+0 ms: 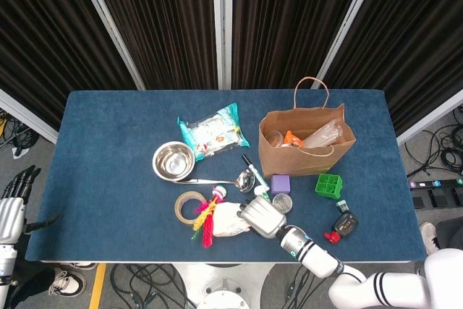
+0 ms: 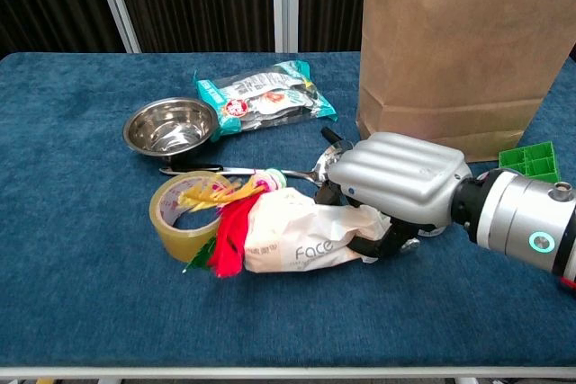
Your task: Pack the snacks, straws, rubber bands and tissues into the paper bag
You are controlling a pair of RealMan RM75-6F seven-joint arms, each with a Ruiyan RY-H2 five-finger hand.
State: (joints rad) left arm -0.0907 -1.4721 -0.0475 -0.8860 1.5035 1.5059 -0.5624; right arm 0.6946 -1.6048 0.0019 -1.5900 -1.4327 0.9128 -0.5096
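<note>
Right hand (image 2: 396, 188): fingers gripping the tissue pack (image 2: 301, 234), feather toy (image 2: 225, 222) draped on it.
Left hand (image 1: 13, 200): off the surface, fingers apart, holding nothing.
Paper bag (image 1: 304, 142): upright.

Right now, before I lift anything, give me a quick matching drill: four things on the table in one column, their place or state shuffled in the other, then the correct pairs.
Things:
1. tissue pack
2. paper bag
3. steel bowl
4. tape roll

Places or states:
A. standing upright at the far right, top open
B. gripped by the right hand
C. partly under the feather toy
D. empty, just beyond the ladle handle

Pairs: 1-B, 2-A, 3-D, 4-C
</note>
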